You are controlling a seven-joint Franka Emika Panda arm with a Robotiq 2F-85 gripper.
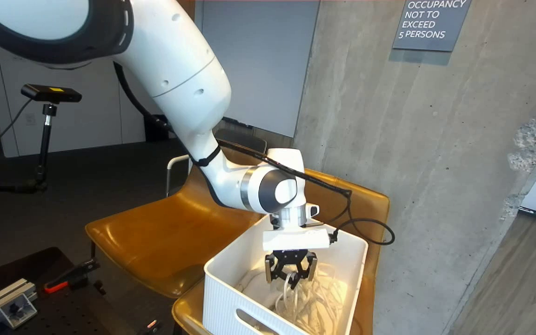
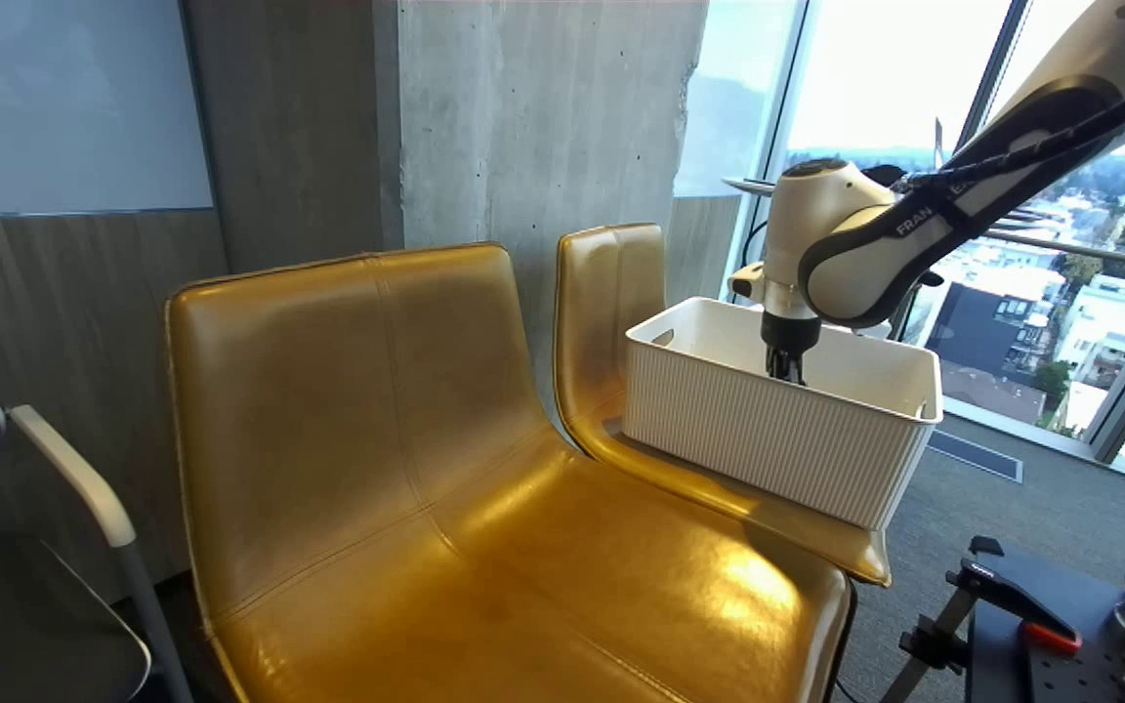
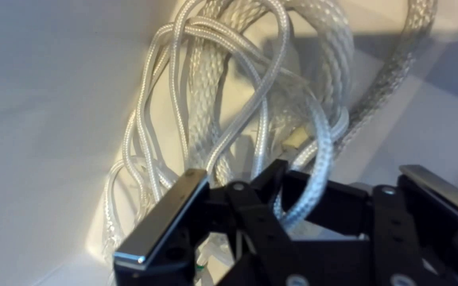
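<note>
My gripper (image 3: 284,170) reaches down into a white ribbed bin (image 2: 758,434), its fingertips brought together. A braided white cable (image 3: 319,159) rises in a loop through the jaws, and one strand disappears between the fingers. More thin white cords (image 3: 145,119) lie coiled beneath, beside a thick braided sleeve (image 3: 207,83) on the bin's floor. From above in an exterior view, the gripper (image 1: 293,283) stands over this tangle of cords (image 1: 317,300), close to its upper edge. The bin's near wall hides the cords in an exterior view, where just the upper part of the gripper (image 2: 785,371) shows.
Two tan leather chairs stand side by side; the bin rests on one, and the nearer chair (image 2: 328,381) adjoins it. A concrete wall (image 1: 417,139) rises behind. A dark table holds a red-handled clamp (image 2: 1051,637). A black cable (image 1: 384,237) loops off the wrist.
</note>
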